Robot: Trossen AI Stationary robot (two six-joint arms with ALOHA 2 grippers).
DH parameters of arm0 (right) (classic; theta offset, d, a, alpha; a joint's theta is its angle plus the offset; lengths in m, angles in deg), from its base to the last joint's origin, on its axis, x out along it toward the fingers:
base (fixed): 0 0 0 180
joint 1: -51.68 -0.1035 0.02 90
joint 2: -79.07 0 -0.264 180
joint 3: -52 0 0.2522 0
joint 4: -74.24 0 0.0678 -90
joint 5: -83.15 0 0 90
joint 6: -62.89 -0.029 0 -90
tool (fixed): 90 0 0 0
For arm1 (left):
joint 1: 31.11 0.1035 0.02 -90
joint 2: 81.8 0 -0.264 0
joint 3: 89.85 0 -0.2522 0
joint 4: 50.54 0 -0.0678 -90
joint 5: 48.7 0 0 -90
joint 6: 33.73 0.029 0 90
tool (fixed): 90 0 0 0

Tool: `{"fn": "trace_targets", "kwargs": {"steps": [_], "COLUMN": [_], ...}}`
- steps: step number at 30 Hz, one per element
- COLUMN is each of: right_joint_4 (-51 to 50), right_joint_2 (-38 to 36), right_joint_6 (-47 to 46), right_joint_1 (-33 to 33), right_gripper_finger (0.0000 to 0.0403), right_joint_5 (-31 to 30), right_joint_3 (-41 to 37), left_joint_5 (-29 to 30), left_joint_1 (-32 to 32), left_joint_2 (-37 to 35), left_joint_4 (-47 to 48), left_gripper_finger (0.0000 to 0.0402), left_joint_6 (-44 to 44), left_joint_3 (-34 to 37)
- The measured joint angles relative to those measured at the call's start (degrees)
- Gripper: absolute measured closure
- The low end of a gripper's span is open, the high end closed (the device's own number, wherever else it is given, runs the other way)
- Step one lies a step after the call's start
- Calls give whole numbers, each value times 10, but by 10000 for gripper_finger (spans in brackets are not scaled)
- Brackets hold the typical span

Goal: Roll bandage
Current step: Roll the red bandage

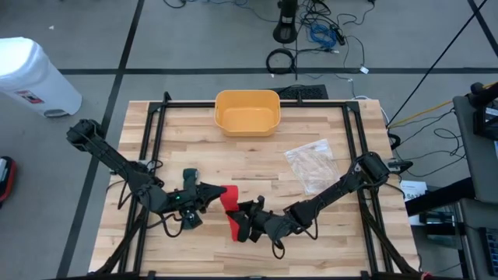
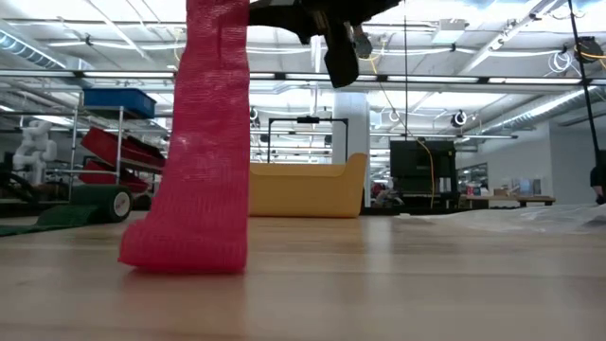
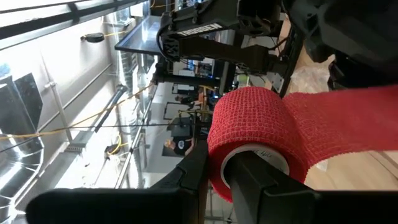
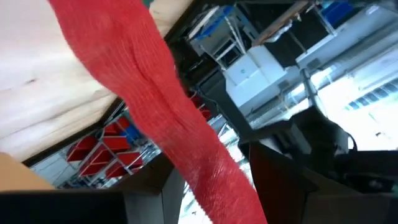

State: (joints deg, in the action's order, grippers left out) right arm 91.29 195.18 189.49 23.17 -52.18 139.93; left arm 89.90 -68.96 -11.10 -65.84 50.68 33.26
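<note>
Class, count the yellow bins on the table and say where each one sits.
1. A single yellow bin sits at the table's far edge, near its middle, well beyond both grippers and the red bandage. No other shows in any view.

Both arms are dark, nearly black, built of slim straight links joined by thicker rounded joints. The left arm (image 1: 117, 162) carries a small green light near its wrist. The right arm (image 1: 334, 190) has a bulky rounded joint partway along. Thin black cables trail beside each arm.
</note>
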Motion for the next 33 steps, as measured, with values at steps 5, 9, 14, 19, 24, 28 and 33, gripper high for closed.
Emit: {"fn": "trace_targets", "kwargs": {"steps": [5, 9, 14, 19, 24, 28, 33], "right_joint_4": [3, 9, 12, 15, 59, 115, 151], "right_joint_2": [0, 0, 0, 0, 0, 0, -2], "right_joint_6": [2, -4, -20, -70, -131, -135, -152], "right_joint_1": [0, -3, -15, -25, -32, -39, -45], "right_gripper_finger": [243, 258, 326, 395, 400, 402, 402], "right_joint_5": [19, 22, 17, -3, -8, -10, -14], "right_joint_3": [0, 0, 0, 0, 0, 0, 11], "left_joint_5": [0, 0, 0, 0, 0, -1, -2], "left_joint_1": [0, 0, 0, 0, 0, 0, 0], "left_joint_2": [0, 0, 0, 0, 0, 0, 0], "left_joint_4": [0, 0, 0, 0, 0, 3, 14], "left_gripper_finger": [345, 345, 345, 345, 345, 345, 345], "left_joint_6": [-1, -1, -1, -1, -1, -15, -18], "left_joint_3": [0, 0, 0, 0, 0, 0, 0]}}
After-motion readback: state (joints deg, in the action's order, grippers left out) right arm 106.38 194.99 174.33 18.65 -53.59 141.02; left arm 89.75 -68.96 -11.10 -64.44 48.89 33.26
